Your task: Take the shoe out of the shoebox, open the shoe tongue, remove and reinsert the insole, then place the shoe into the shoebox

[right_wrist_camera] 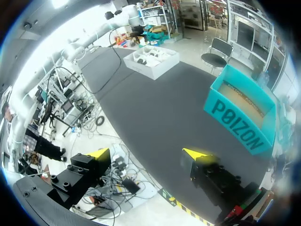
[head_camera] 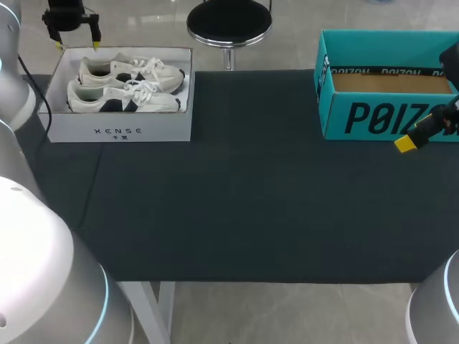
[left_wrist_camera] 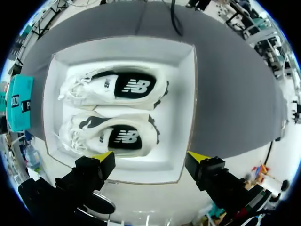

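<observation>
White shoes, seemingly black-panelled

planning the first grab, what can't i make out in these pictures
- Insoles: head view, hidden inside the shoes in the white box.
- Teal box: head view, one end cut off by the picture's edge.
- Right gripper: head view, only one yellow tip shows.

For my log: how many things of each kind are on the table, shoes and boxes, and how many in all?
White sneakers: 2
White shoebox: 1
Teal cardboard box: 1
Total: 4
</observation>
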Motion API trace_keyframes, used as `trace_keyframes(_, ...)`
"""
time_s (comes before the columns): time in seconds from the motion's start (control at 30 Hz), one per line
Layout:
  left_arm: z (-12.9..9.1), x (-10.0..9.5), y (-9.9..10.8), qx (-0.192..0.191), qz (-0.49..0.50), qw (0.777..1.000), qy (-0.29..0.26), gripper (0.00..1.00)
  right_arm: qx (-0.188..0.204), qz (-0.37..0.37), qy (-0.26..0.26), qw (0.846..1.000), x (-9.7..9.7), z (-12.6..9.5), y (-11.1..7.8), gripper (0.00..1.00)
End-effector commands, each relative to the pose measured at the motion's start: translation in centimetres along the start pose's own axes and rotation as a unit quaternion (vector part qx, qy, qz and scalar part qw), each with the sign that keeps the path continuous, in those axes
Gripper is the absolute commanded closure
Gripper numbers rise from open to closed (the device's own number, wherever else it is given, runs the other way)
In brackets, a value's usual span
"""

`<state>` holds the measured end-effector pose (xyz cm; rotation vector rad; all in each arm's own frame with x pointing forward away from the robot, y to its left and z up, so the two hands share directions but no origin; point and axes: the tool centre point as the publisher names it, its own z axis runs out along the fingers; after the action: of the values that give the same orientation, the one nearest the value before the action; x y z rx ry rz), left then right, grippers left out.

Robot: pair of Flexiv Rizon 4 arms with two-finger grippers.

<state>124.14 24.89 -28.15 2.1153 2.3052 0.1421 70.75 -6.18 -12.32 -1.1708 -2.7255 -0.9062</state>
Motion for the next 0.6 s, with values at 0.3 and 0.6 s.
trace_keyframes(0.3, -5.5, 1.0, -10.5, -0.010, 0.029, 0.999, -0.025, 0.00, 0.002, 0.000, 0.001, 1.000, -0.1, 0.1, 0.2, 0.00)
trace_keyframes(0.6, -5.6, 1.1, -14.7, -0.004, 0.027, 0.999, -0.025, 0.00, 0.002, 0.000, 0.001, 1.000, -0.1, 0.1, 0.2, 0.00)
